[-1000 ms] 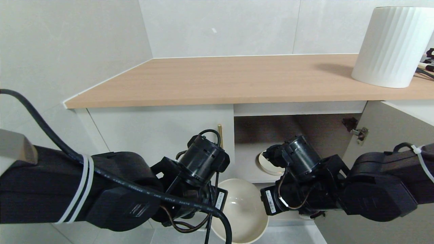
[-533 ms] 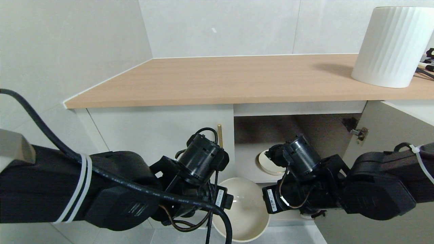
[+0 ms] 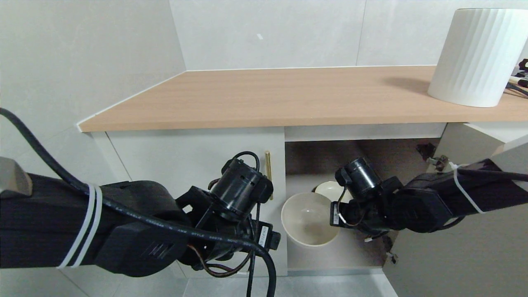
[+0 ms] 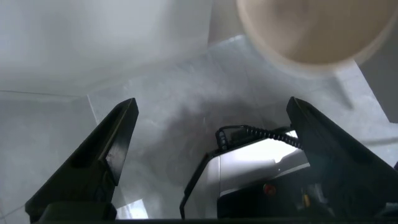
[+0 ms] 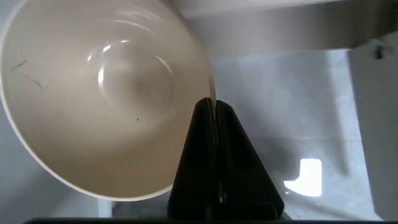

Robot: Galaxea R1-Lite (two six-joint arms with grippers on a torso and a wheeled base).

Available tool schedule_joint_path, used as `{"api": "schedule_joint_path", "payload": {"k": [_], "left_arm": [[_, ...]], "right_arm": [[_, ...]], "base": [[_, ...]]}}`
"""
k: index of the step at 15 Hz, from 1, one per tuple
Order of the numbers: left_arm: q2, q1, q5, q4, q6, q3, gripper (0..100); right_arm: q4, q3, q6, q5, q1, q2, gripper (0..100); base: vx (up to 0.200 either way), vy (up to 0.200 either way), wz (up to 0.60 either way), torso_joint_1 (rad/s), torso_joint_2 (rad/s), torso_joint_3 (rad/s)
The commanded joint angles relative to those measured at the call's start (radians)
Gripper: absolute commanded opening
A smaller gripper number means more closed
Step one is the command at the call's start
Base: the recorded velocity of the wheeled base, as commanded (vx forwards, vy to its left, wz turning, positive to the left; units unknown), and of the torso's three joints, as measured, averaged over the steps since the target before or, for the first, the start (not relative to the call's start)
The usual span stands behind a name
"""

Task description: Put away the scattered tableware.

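Observation:
A cream bowl (image 3: 307, 218) hangs in the open cabinet's mouth, held by its rim in my right gripper (image 3: 336, 218). In the right wrist view that gripper (image 5: 214, 149) is shut on the bowl's (image 5: 106, 93) edge, with one finger inside and one outside. Just behind it, another pale dish (image 3: 330, 189) rests on the cabinet shelf. My left gripper (image 4: 211, 143) is open and holds nothing; it hangs low in front of the closed left door, with the bowl (image 4: 311, 31) off to one side of it.
The left cabinet door (image 3: 194, 165) is closed and has a brass handle (image 3: 268, 173). The right door (image 3: 453, 235) stands swung open beside my right arm. On the wooden countertop (image 3: 288, 95) a white ribbed cylinder (image 3: 474, 57) stands at the far right.
My right arm has carried the bowl forward, from in front of the cabinet into its opening. The left arm has shifted only slightly.

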Motion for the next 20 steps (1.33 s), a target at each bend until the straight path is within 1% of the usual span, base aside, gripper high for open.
{"api": "schedule_joint_path", "payload": {"k": [1, 5, 7, 16, 20], "left_arm": [[-0.006, 0.002, 0.000, 0.000, 0.000, 0.000, 100], [-0.004, 0.002, 0.000, 0.000, 0.000, 0.000, 100], [-0.006, 0.002, 0.000, 0.000, 0.000, 0.000, 100], [-0.003, 0.002, 0.000, 0.000, 0.000, 0.000, 100], [-0.003, 0.002, 0.000, 0.000, 0.000, 0.000, 100]], "right_arm": [[0.000, -0.073, 0.056, -0.040, -0.048, 0.100, 0], [-0.003, -0.153, 0.109, -0.095, -0.122, 0.146, 0], [-0.004, -0.179, 0.126, -0.100, -0.148, 0.160, 0], [-0.007, -0.305, 0.137, -0.121, -0.214, 0.255, 0], [-0.006, -0.339, 0.134, -0.135, -0.240, 0.292, 0]], "base": [[0.000, 0.000, 0.00, 0.000, 0.00, 0.000], [0.000, 0.000, 0.00, 0.000, 0.00, 0.000], [0.000, 0.000, 0.00, 0.000, 0.00, 0.000], [0.000, 0.000, 0.00, 0.000, 0.00, 0.000], [0.000, 0.000, 0.00, 0.000, 0.00, 0.000]]}}
